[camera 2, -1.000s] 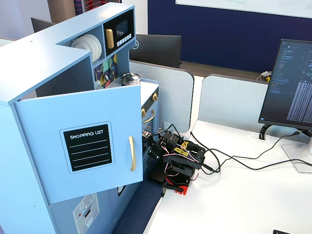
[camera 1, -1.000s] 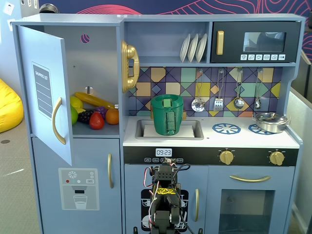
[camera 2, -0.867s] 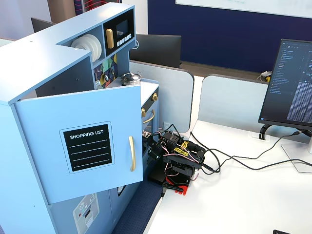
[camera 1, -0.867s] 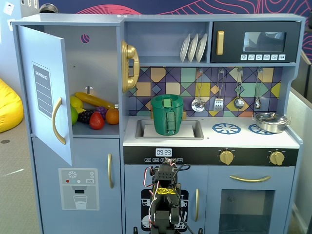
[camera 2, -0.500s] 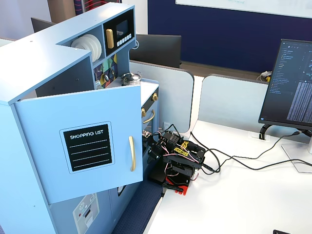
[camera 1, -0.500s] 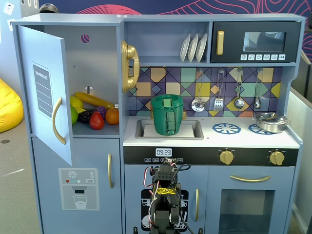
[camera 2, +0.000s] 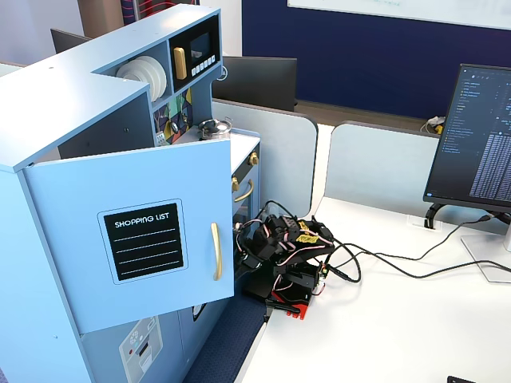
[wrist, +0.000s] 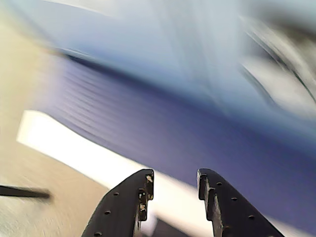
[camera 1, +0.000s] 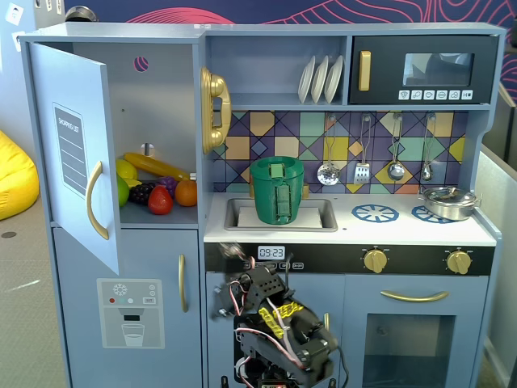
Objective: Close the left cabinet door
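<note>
Claw [wrist: 173, 190] parted, blurred surroundings; left cabinet door [camera 2: 132, 239] open

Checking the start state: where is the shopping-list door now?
In both fixed views the door stands open at the kitchen's upper left, beside the fruit.

White desk [camera 2: 415, 327] lower right with monitor [camera 2: 473, 144] at right edge, grey dividers [camera 2: 375, 171] mid-frame, dark blue wall [camera 2: 359, 48] upper; yellow beanbag [camera 1: 14, 174] left edge.
</note>
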Tool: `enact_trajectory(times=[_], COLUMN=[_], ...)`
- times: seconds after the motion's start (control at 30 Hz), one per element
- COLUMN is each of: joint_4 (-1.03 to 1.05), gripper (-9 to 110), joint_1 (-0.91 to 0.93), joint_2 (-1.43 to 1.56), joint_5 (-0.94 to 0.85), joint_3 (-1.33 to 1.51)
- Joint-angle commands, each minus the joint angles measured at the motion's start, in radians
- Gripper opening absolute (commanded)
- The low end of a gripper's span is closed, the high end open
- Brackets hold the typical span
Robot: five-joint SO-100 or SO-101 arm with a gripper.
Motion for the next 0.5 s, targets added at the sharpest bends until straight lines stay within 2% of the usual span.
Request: enact_trajectory(times=[0.0, 0.2, 0.47], joint_4=[-0.15, -0.252, -0.35], gripper=[0, 0, 0], joint_1=[-0.298, -0.598, -0.801], joint_2=[-0.083, -0.244, -0.525], joint_5=[-0.094, -0.17, -0.255], joint_3=[-0.229, -0.479, -0.773])
